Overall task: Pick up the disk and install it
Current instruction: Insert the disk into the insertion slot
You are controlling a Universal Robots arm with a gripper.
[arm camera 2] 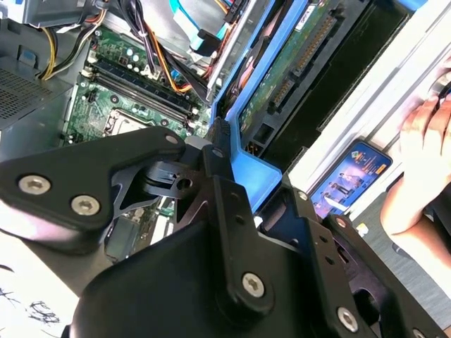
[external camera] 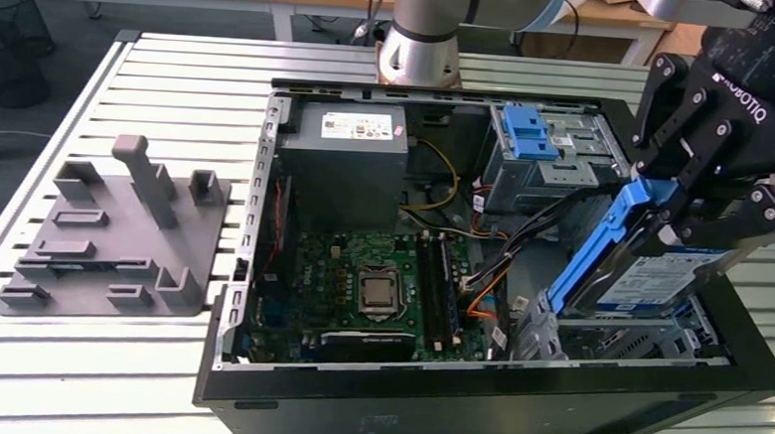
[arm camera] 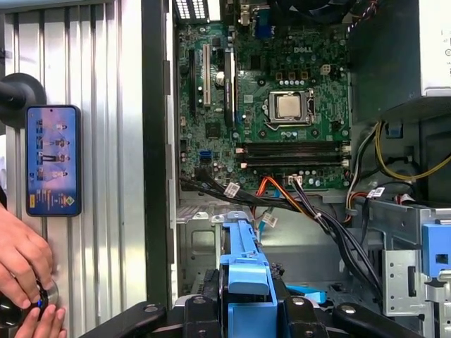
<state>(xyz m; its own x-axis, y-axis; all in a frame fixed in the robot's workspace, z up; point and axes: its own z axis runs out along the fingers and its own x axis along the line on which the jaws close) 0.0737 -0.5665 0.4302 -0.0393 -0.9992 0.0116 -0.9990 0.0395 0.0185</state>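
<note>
My gripper (external camera: 709, 220) is shut on the disk (external camera: 639, 277), a silver drive with a white-and-blue label and blue side rails. The disk hangs steeply tilted over the metal drive cage (external camera: 620, 341) at the exterior view's right, inside the open computer case (external camera: 457, 400). Its lower end is at the open top of the cage. In the second wrist view the gripper (arm camera 2: 257, 179) clamps the disk's blue rail (arm camera 2: 282, 67), with the green underside board showing. In the first wrist view the gripper (arm camera: 243, 313) grips the disk's blue end (arm camera: 243, 271).
The case holds a motherboard (external camera: 371, 286), a large grey box (external camera: 350, 165), a blue latch piece (external camera: 531, 130) and loose cables (external camera: 491, 272). A grey fixture block (external camera: 108, 232) sits on the slatted table. A phone (arm camera: 53, 160) and a person's hand (arm camera: 21, 264) lie beside the case.
</note>
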